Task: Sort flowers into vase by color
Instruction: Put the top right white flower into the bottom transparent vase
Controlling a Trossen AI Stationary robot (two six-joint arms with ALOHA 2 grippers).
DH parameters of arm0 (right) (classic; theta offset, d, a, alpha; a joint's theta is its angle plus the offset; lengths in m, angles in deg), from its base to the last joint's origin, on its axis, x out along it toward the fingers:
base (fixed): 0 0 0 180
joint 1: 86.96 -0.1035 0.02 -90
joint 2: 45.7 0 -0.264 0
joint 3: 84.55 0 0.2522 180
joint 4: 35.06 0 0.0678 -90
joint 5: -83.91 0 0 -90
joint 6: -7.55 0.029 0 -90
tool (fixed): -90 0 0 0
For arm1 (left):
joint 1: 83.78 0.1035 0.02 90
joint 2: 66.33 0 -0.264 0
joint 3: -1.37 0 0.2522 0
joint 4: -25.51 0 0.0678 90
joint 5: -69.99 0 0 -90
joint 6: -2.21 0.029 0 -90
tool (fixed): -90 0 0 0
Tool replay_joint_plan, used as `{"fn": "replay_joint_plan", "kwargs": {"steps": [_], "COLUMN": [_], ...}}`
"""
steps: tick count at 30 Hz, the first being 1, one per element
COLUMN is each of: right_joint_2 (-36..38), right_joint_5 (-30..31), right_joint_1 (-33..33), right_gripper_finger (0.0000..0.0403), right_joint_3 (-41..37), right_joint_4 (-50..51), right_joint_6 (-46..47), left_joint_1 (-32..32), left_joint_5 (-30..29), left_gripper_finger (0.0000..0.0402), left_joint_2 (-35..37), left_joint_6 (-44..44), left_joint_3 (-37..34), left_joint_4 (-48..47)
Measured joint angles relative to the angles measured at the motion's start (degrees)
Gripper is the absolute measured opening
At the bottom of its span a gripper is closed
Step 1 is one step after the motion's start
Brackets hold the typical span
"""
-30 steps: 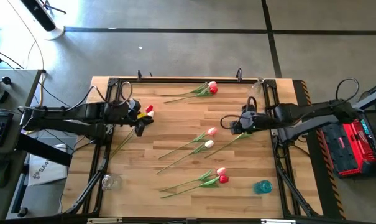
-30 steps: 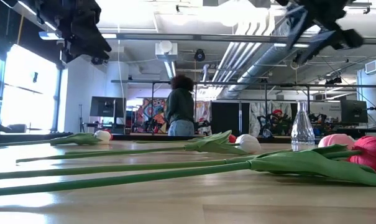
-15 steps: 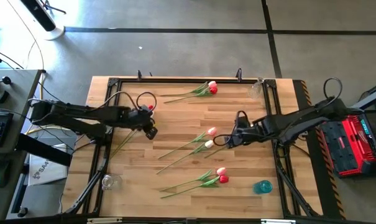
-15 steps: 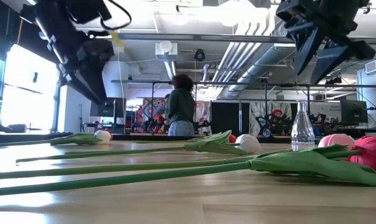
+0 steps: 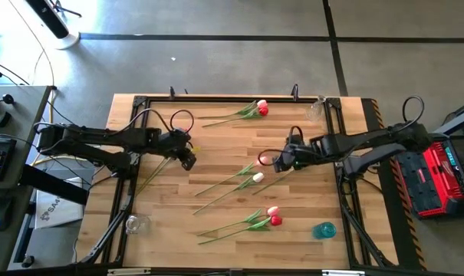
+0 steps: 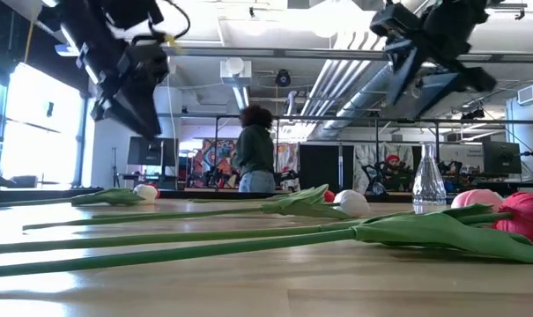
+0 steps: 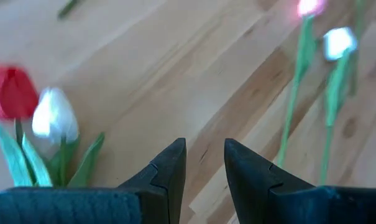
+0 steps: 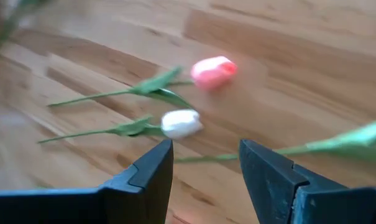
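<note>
Several artificial tulips lie flat on the wooden table in pairs. A pink tulip [image 5: 261,161] and a white tulip [image 5: 257,177] are at the centre. A red and pale pair [image 5: 260,108] is at the far edge, another pair [image 5: 274,216] toward the near edge. My left gripper [image 5: 187,158] hovers open left of centre, over bare wood [image 7: 205,155]. My right gripper [image 5: 281,159] hovers open just right of the centre pair, which shows ahead of it as a pink head [image 8: 214,71] and a white head [image 8: 181,123]. A green stem [image 8: 337,144] runs under its fingers.
A clear glass vase [image 5: 316,110] is at the far right corner, another clear vase [image 5: 133,224] at the near left, and a teal vase [image 5: 324,230] at the near right. A loose stem [image 5: 149,178] lies beneath my left arm. A person [image 6: 255,150] is in the room beyond.
My left gripper has come lower. My right gripper has moved left toward the centre tulip pair and come down. The flowers have stayed where they were.
</note>
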Motion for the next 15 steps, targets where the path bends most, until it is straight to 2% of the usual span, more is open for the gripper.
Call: {"fn": "replay_joint_plan", "kwargs": {"steps": [5,11,15], "right_joint_2": [0.00,0.03,1.13], "right_joint_5": [0.00,0.31,3.77], "right_joint_1": [2.87,4.14,2.47], "right_gripper_finger": [0.0174,0.0174,0.0174], "right_joint_3": [0.02,0.00,-0.02], "right_joint_4": [-3.26,4.11,6.43], "right_joint_6": [-4.76,-3.57,-2.26], "left_joint_1": [1.34,2.04,1.81], "left_joint_5": [-0.60,-0.03,0.05], "left_gripper_finger": [0.0099,0.0099,0.0099], "left_joint_2": [0.00,0.00,0.00], "left_joint_6": [4.92,5.67,5.72], "left_joint_3": [2.51,2.88,2.88], "left_joint_4": [-0.46,-0.46,-0.46]}}
